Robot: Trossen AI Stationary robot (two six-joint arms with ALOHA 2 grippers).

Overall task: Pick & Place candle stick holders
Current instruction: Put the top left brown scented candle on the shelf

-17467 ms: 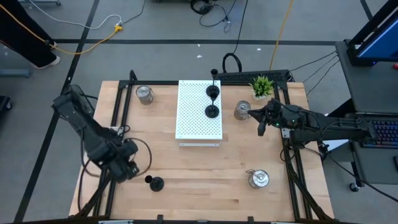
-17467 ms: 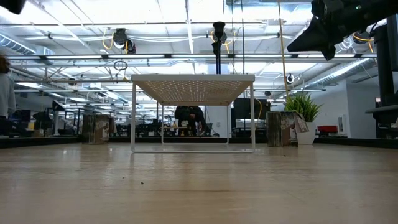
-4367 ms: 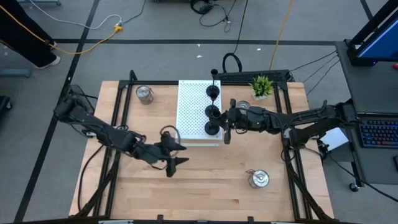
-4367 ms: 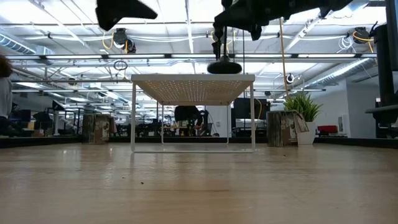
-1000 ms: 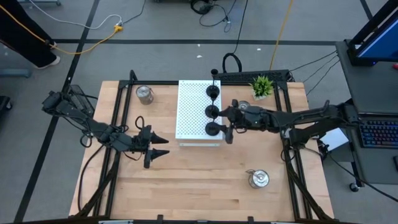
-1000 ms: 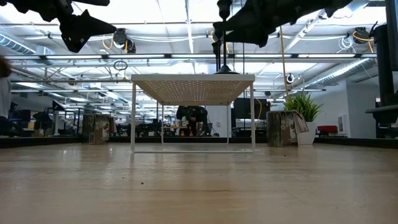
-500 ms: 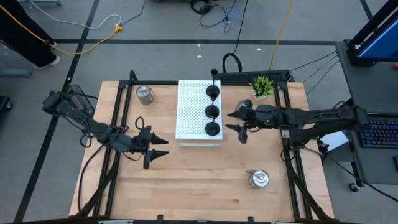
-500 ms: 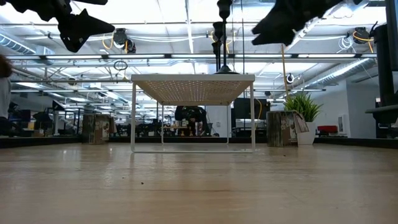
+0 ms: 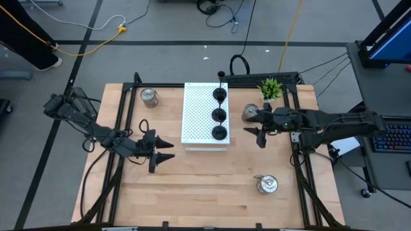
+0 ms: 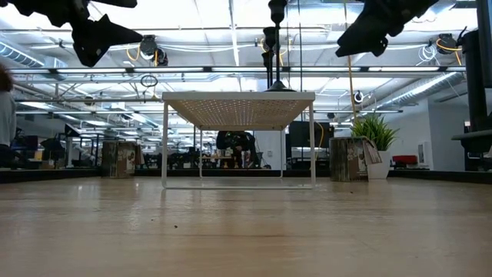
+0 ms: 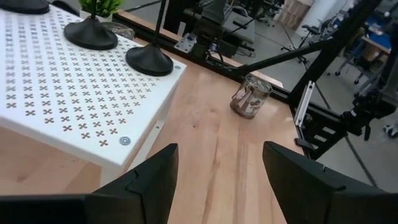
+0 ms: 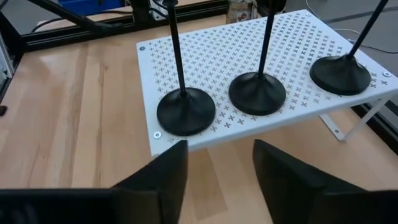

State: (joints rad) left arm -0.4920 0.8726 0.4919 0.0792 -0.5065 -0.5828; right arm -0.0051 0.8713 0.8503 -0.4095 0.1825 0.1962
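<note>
Three black candle stick holders stand in a row on their round bases along the right edge of a white perforated stand; the right wrist view shows them upright. Silver holders sit on the table at the far left, right of the stand and near right. My right gripper hovers open and empty just right of the stand, above the table. My left gripper hangs open and empty near the stand's near left corner.
A small green potted plant stands at the far right. Black frame rails run along the table's left and right sides. Bare wood lies across the near half of the table.
My right gripper has drawn back from the nearest black holder on the stand toward the table's right edge. That holder stays upright on the stand.
</note>
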